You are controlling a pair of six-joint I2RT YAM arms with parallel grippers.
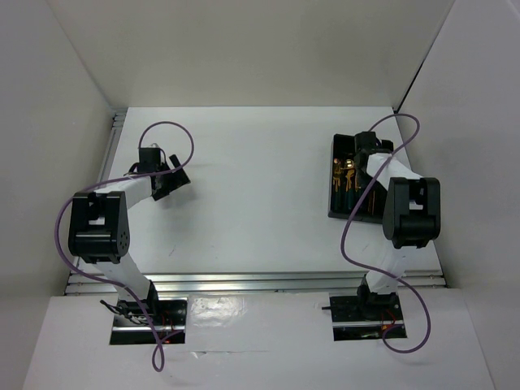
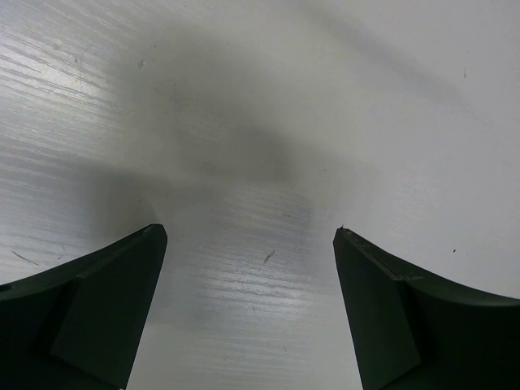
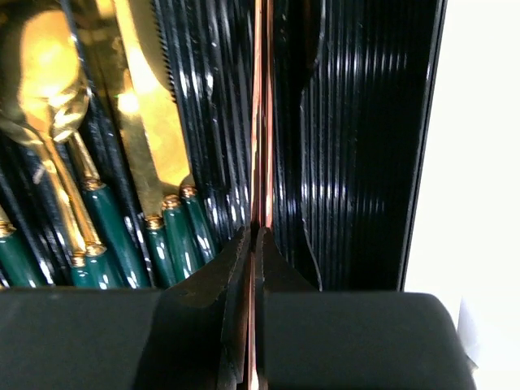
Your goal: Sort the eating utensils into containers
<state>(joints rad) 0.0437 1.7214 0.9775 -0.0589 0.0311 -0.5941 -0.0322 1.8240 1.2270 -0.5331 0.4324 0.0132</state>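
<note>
The black divided tray (image 1: 335,180) sits at the right of the table. In the right wrist view its ribbed compartments (image 3: 357,146) hold several gold utensils with teal-green handles (image 3: 122,227) on the left side. My right gripper (image 3: 258,231) is over the tray, shut on thin copper-coloured chopsticks (image 3: 262,106) that run lengthwise along a compartment. In the top view the right gripper (image 1: 363,149) hides part of the tray. My left gripper (image 2: 250,236) is open and empty over bare white table at the left (image 1: 172,180).
White walls enclose the table on the left, back and right. Purple cables loop over both arms (image 1: 175,130). An aluminium rail (image 1: 260,282) runs along the near edge. The tray's right rim (image 3: 422,162) borders white table.
</note>
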